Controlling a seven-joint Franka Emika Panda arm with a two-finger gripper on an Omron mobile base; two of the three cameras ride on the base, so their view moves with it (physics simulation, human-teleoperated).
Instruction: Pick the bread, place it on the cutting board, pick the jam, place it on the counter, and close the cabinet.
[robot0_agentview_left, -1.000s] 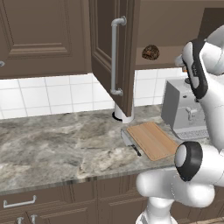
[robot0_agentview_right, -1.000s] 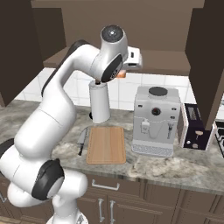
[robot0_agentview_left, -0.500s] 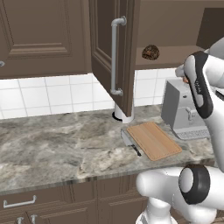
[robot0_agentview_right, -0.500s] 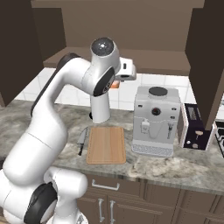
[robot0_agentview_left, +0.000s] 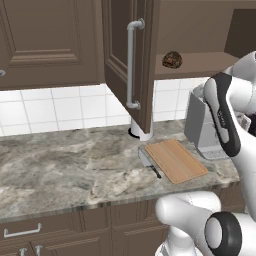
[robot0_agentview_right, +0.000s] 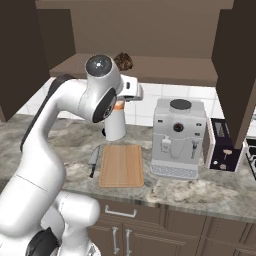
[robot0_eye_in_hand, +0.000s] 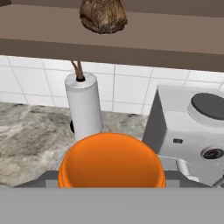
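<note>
The bread is dark brown and speckled, on the dark brown cabinet shelf. Below that shelf, the jam is plain orange, the cutting board light brown with grain, the counter grey-brown marbled, and the wall tiles white.

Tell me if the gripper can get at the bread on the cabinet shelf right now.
Probably not yet: the gripper looks shut on the jam. Otherwise the way seems free: the cabinet door stands open and the bread sits near the front edge of the shelf.

A glossy white arm with rounded segments and dark joints.
</note>
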